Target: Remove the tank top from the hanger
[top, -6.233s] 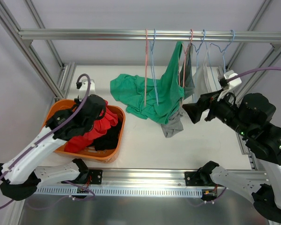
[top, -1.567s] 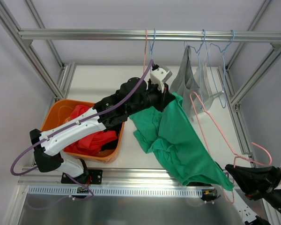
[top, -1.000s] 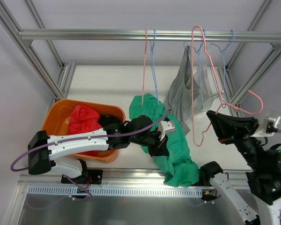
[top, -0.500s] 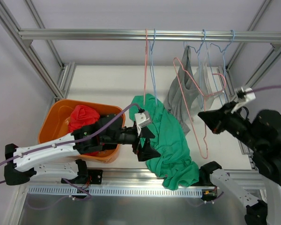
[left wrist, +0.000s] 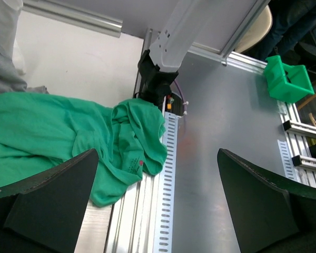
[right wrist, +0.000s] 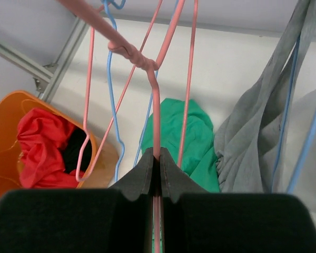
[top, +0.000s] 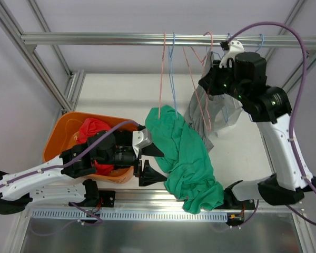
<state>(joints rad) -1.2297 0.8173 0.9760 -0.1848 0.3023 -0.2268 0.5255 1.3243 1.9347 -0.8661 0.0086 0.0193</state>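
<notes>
Cloth first: the green tank top [top: 187,158] lay crumpled on the tabletop [top: 121,89], free of any hanger. Its lower folds bunched right at the near edge, over the slotted strip. That looked like the weak spot to me. A nudge from the left hand [top: 157,165], which hung beside the cloth with its fingers spread wide and nothing in them, could have tipped the heap off the front.

The pink hanger [right wrist: 155,105] was bare, and the right hand [right wrist: 155,161] was clenched on its wire up near the rail [top: 147,38]. It sat in a tangle of other wires, with the blue hangers [top: 173,74] and a grey garment [top: 221,108] close alongside. I judged it could easily snag one of them, or drop if let go before the hook had caught.

I couldn't tell whether that hook was over the rail; the wires crossed too much from above, and the wrist view cut the top off. The tank top's left edge was partly hidden behind the left hand. How much of it overhung the edge was also unclear.
</notes>
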